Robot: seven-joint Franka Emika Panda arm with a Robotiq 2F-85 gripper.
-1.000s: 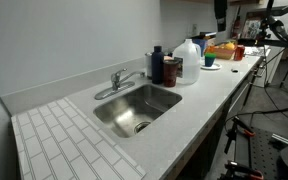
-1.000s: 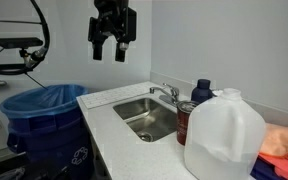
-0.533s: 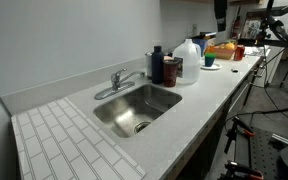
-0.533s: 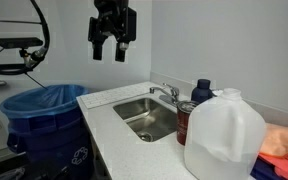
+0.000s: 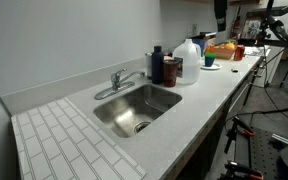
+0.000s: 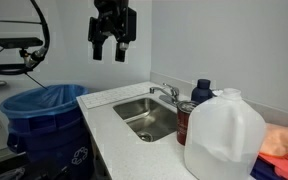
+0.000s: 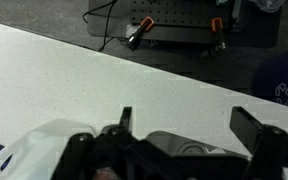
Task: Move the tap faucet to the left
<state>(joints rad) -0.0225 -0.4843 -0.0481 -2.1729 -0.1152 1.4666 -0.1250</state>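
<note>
The tap faucet is small and chrome, standing behind the steel sink basin with its thin spout angled out over the basin edge. It also shows in an exterior view. My gripper hangs open and empty high above the counter, well above the sink's near end and apart from the faucet. In the wrist view the two fingers are spread wide over the white counter, with the sink partly hidden behind them.
A dark bottle, a brown jar and a white jug stand beside the sink. The big jug fills the foreground. A blue-lined bin stands at the counter's end. A tiled drainboard lies beside the basin.
</note>
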